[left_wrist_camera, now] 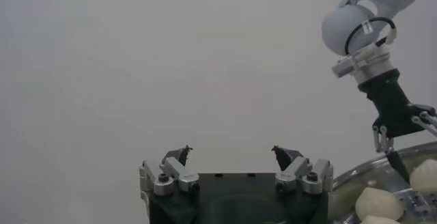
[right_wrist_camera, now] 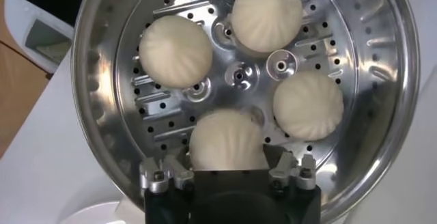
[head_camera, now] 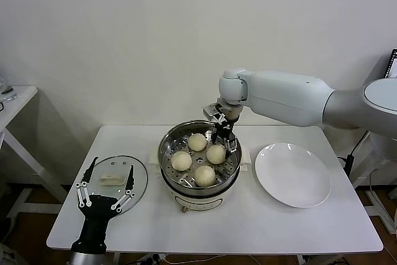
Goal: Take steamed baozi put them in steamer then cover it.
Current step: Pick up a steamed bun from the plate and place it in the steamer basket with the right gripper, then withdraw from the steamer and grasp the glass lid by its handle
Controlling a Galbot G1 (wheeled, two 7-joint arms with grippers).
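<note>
All four buns (head_camera: 197, 142) (head_camera: 216, 153) (head_camera: 181, 161) (head_camera: 205, 174) sit on the perforated tray inside the steamer (head_camera: 169, 144), which stands at the centre of the head view on the white tabletop (head_camera: 260, 224). The right wrist view confirms it: four domed buns (right_wrist_camera: 175, 50) (right_wrist_camera: 267, 14) (right_wrist_camera: 308, 104) (right_wrist_camera: 227, 141) spaced around the tray's middle, none stacked or leaning on the steamer (right_wrist_camera: 382, 75) wall. The white plate (head_camera: 292, 174), to the right of the steamer in the head view, holds nothing. So the loading part looks done.

The right tool (head_camera: 224, 139) hangs over the back right of the steamer, just above the nearest bun. In the right wrist view its two fingers stand spread on either side of the bun at the bottom of that frame, without pressing it, so I judge it released and holding nothing.

What is left is the covering. The glass lid (head_camera: 118, 181) lies flat on the tabletop at the lower left of the head view, well apart from the steamer, its cream handle facing up. The left tool (head_camera: 105, 185) sits over the lid with fingers spread wide and empty; the left wrist view shows its tips (left_wrist_camera: 231, 158) parted with nothing between. It is held high, not yet placed to take the lid, and the lid is not yet lifted.
</note>
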